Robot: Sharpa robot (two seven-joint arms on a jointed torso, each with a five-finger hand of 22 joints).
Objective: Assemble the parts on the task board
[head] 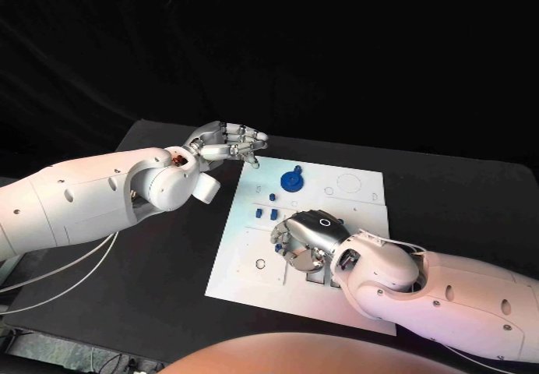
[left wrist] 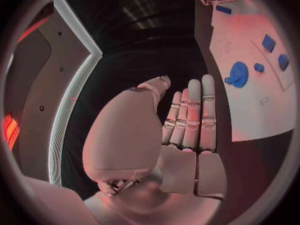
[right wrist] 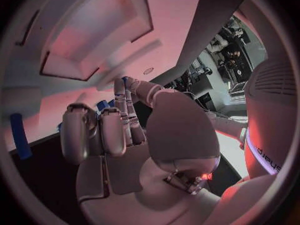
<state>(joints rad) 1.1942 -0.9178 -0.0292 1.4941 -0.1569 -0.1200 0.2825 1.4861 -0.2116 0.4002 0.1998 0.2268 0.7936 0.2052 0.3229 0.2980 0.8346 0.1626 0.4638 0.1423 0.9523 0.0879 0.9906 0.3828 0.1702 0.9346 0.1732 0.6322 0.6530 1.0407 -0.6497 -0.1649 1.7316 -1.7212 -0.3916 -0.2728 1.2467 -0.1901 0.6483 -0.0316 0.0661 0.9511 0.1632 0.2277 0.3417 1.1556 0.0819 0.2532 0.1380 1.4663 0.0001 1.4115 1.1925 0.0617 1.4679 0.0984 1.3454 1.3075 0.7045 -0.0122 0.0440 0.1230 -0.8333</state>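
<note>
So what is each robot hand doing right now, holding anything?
Left robot hand: open, holds nothing, beside the task board.
Right robot hand: fingers curled over the board; holding anything cannot be told.

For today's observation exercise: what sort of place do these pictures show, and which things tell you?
Probably a robotics lab test bench: a black table against dark surroundings, a white task board with small blue parts, and two robot hands working over it.

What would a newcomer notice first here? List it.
The white task board mid-table, with a blue gear near its far edge. The right hand hovers over the board's middle beside small blue parts. The left hand hovers off the board's far left corner, holding nothing.
</note>
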